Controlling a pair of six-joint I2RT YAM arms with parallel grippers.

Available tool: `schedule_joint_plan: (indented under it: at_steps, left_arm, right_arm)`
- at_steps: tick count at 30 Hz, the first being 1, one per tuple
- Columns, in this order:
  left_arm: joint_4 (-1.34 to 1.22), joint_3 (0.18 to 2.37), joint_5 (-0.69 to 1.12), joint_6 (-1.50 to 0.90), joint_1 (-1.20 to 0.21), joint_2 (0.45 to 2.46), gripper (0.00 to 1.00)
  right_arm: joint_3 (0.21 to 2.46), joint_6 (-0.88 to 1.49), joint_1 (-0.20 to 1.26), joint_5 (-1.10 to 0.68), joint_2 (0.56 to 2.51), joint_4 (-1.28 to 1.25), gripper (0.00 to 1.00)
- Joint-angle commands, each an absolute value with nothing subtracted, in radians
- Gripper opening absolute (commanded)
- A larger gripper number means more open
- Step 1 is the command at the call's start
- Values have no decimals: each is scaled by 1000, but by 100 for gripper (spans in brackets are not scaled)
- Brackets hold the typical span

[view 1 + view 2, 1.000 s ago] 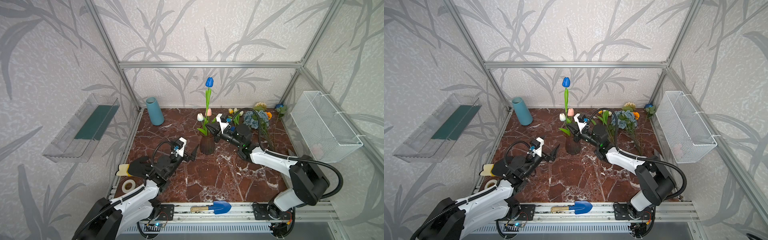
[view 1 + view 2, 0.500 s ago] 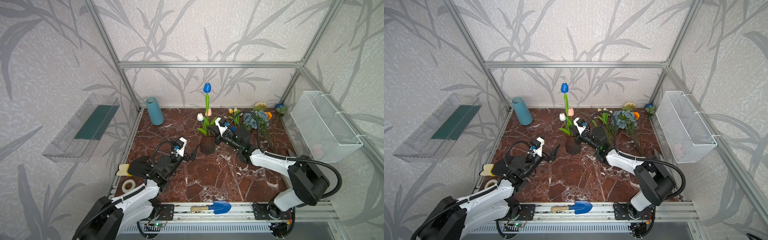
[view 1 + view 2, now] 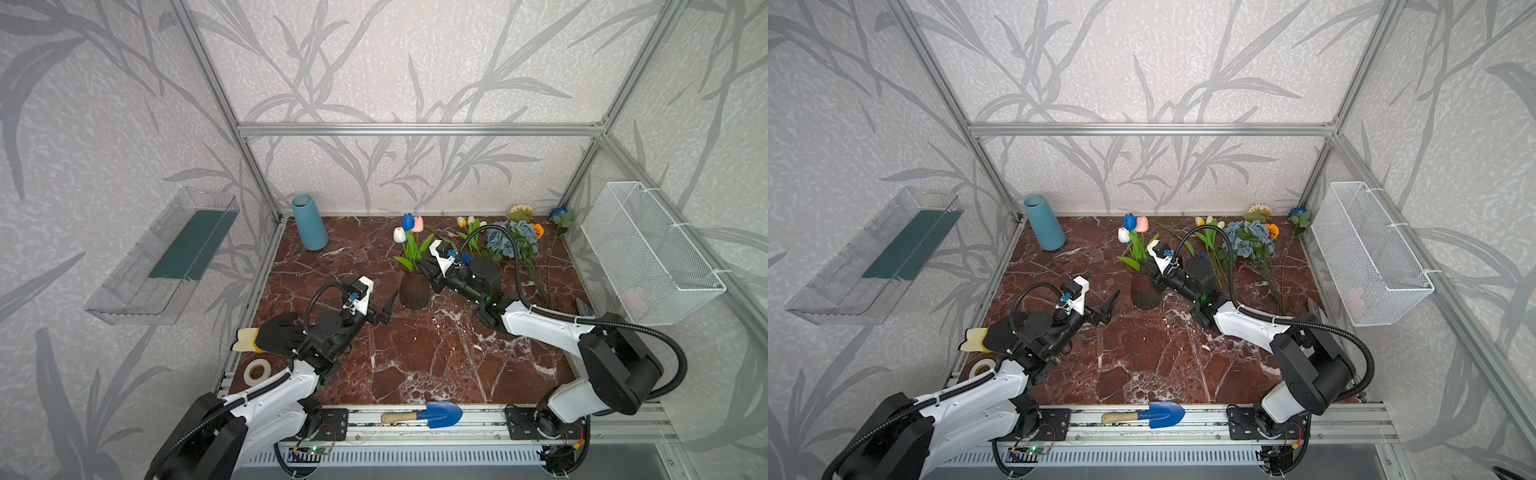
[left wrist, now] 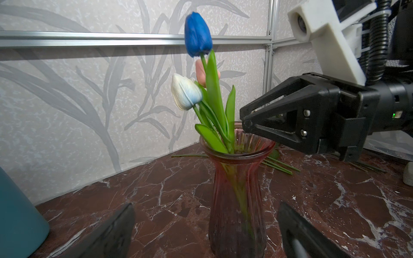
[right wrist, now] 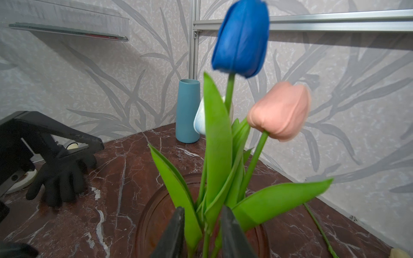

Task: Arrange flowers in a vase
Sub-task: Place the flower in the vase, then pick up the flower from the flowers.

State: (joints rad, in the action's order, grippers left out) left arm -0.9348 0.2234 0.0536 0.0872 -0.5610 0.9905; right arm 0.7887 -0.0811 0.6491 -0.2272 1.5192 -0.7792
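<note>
Mid-table, toward the back: vase (image 3: pixel 414 291) upright, holding blue tulip (image 3: pixel 408 221), white tulip (image 3: pixel 399 235) and pink tulip (image 3: pixel 418 224). Right gripper (image 5: pixel 203 208) at its rim, fingers slightly parted astride the stems, clamping nothing. Left gripper (image 3: pixel 383 311) spread wide, empty, just short of the vase. Other flowers (image 3: pixel 515 241) lie near the far right edge. Front marble (image 3: pixel 415 365) open.

Marble tabletop (image 3: pixel 415 365): vase (image 3: pixel 414 291), loose flowers (image 3: pixel 513 241), glove (image 3: pixel 274 338)
</note>
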Motion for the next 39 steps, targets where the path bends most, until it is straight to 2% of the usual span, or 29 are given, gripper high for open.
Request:
schedule_joint_plan:
  at_steps: [1, 10, 16, 21, 29, 39]
  left_arm:
    - [-942, 216, 51, 98, -560, 971, 99]
    - [-927, 221, 58, 98, -560, 948, 99]
    - [-899, 233, 76, 87, -560, 912, 99]
    - [-891, 228, 74, 81, -560, 912, 99]
    - [-869, 242, 118, 83, -561, 954, 99]
    - [-881, 248, 137, 75, -561, 988, 99]
  right_arm:
    - [764, -97, 652, -203, 1466, -782, 31]
    - [777, -107, 637, -140, 1311, -639, 35]
    - [863, 55, 488, -180, 1289, -457, 36]
    - [1017, 154, 336, -177, 1400, -122, 35]
    - [1291, 84, 272, 75, 1666, 438, 29]
    - [1471, 58, 238, 112, 1935, 628, 23]
